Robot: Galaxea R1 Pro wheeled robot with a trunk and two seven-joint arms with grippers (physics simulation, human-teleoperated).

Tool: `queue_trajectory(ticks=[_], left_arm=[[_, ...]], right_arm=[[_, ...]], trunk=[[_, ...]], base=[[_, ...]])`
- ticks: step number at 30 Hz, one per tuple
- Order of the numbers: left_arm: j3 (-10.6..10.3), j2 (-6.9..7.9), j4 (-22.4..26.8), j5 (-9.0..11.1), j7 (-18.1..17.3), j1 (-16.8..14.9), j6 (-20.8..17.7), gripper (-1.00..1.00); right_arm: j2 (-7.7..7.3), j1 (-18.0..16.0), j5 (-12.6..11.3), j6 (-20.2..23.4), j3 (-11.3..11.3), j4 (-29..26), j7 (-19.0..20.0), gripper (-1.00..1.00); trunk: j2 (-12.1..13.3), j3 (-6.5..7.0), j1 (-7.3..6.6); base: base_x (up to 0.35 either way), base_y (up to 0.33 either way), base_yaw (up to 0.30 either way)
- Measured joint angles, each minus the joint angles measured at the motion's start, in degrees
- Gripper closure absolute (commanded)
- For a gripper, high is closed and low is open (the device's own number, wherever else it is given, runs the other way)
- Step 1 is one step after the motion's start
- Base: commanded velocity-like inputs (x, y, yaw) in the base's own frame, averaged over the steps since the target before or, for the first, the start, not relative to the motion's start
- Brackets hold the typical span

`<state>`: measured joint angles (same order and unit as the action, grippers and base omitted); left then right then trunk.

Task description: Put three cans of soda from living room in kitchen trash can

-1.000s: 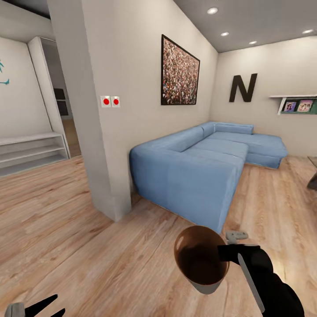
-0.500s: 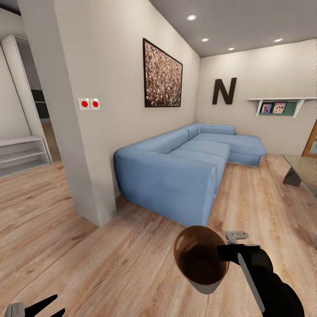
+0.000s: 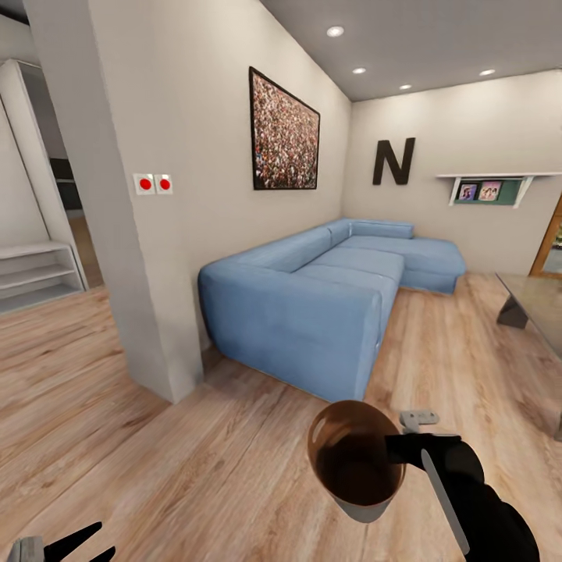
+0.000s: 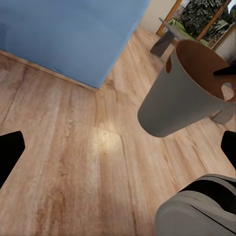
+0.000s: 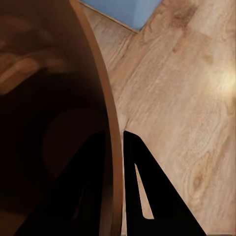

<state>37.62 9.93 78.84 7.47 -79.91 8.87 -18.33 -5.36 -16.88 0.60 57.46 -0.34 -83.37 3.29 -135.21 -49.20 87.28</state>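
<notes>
The living room [image 3: 437, 195] has pale walls and a wood floor [image 3: 195, 468] that spreads wide and bare ahead. A blue corner sofa [image 3: 312, 304] runs along the wall under a large framed picture [image 3: 284, 133], with a dark letter N [image 3: 393, 161] and a small shelf [image 3: 499, 181] on the far wall. A wall corner [image 3: 140, 234] bearing two red switches [image 3: 153, 184] juts out beside the sofa's near end, with an opening and low white shelves [image 3: 35, 269] past it. A glass coffee table [image 3: 538, 300] stands at the far right edge of the floor.

The tash can [image 3: 355, 460] is held off the floor, pale grey outside, glossy orange-brown within, tilted mouth-up. The right gripper [image 5: 115, 182] is clamped on its rim, one finger inside, one outside. The left gripper [image 4: 118, 157] hangs low with fingers wide apart, gripping nothing.
</notes>
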Motion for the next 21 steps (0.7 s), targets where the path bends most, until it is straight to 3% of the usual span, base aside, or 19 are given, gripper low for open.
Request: queue_trajectory(ticks=[21], left_arm=[[0.00,0.00,0.00,0.00,0.01,0.00,0.04,-1.00]], right_arm=[[0.00,0.02,0.34,0.02,-0.01,0.16,-0.03,1.00]], trunk=[[0.00,-1.19,0.00]], base=[[0.000,-0.006,-0.190]])
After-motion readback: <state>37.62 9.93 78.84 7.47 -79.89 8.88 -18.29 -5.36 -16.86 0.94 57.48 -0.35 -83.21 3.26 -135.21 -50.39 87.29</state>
